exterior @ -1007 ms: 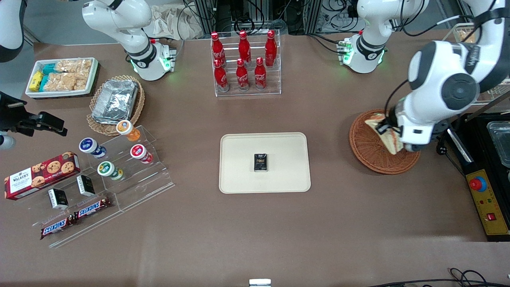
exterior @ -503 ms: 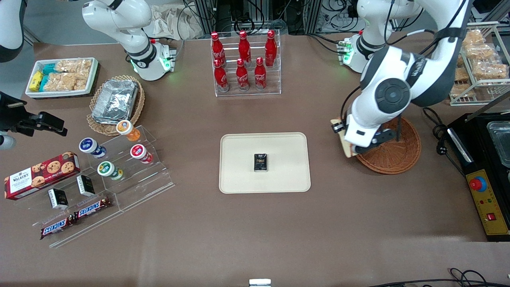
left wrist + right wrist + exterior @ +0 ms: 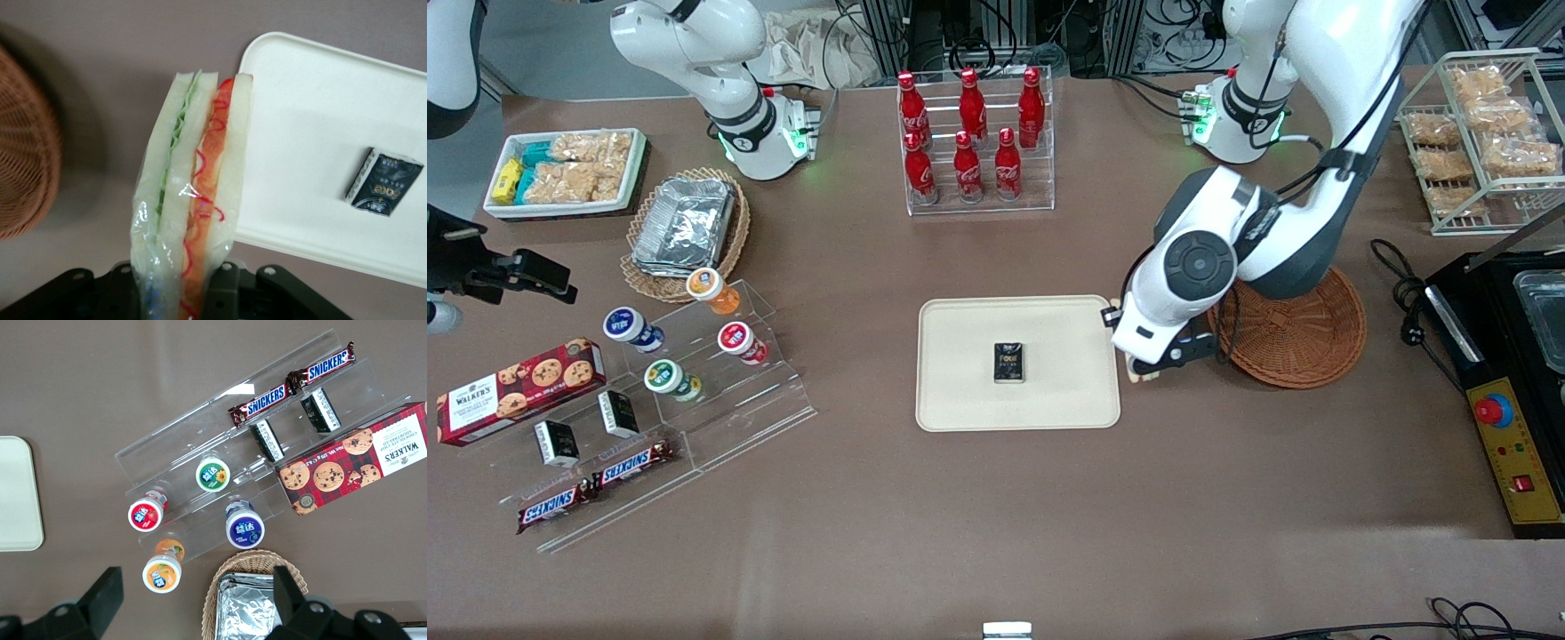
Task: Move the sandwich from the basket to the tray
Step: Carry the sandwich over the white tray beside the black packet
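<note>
My left gripper [image 3: 1149,363] hangs over the table between the reddish-brown wicker basket [image 3: 1303,342] and the cream tray [image 3: 960,396], right at the tray's edge. It is shut on the sandwich [image 3: 193,180], a wrapped wedge of white bread with green and orange-red filling, held cut edge outward. In the front view only a pale corner of the sandwich [image 3: 1136,375] peeks out under the wrist. The wrist view has the gripper [image 3: 175,295] with the basket [image 3: 23,167] to one side and the tray [image 3: 307,113] to the other. Nothing lies in the basket.
A small black pack [image 3: 1009,363] lies in the middle of the tray. A clear rack of red cola bottles [image 3: 974,142] stands farther from the camera. An acrylic stand with cups [image 3: 720,356] and snack bars sits toward the parked arm's end. A black appliance [image 3: 1516,373] borders the basket.
The left arm has carried the sandwich out of the basket and across toward the tray. The basket, covered by the arm a second ago, now shows bare.
</note>
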Controlling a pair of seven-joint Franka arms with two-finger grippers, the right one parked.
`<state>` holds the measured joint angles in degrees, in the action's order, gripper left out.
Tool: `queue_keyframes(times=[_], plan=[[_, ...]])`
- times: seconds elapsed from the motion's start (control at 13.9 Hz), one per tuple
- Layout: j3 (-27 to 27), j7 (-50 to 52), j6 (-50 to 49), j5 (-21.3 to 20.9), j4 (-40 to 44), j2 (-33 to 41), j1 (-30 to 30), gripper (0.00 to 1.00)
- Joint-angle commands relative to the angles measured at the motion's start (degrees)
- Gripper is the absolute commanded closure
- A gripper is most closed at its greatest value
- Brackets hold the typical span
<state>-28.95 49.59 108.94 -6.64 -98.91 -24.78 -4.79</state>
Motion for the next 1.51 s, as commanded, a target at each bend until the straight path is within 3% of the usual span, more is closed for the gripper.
queue_keyframes(times=[0.0,0.5,1.22,1.29,1.37,1.44], plan=[[-0.14,2.17,1.27,-5.56,2.5,-5.09,-2.75,0.72],[-0.05,7.01,4.61,-12.78,7.16,-15.64,-7.07,0.74],[0.21,7.01,6.1,-13.14,6.63,-17.41,-6.98,0.71],[0.3,7.01,6.1,-13.14,6.63,-17.59,-6.98,0.67],[0.3,6.93,6.1,-13.14,6.63,-17.59,-6.98,0.44],[0.3,6.58,6.1,-13.14,6.63,-17.59,-6.9,0.03]])
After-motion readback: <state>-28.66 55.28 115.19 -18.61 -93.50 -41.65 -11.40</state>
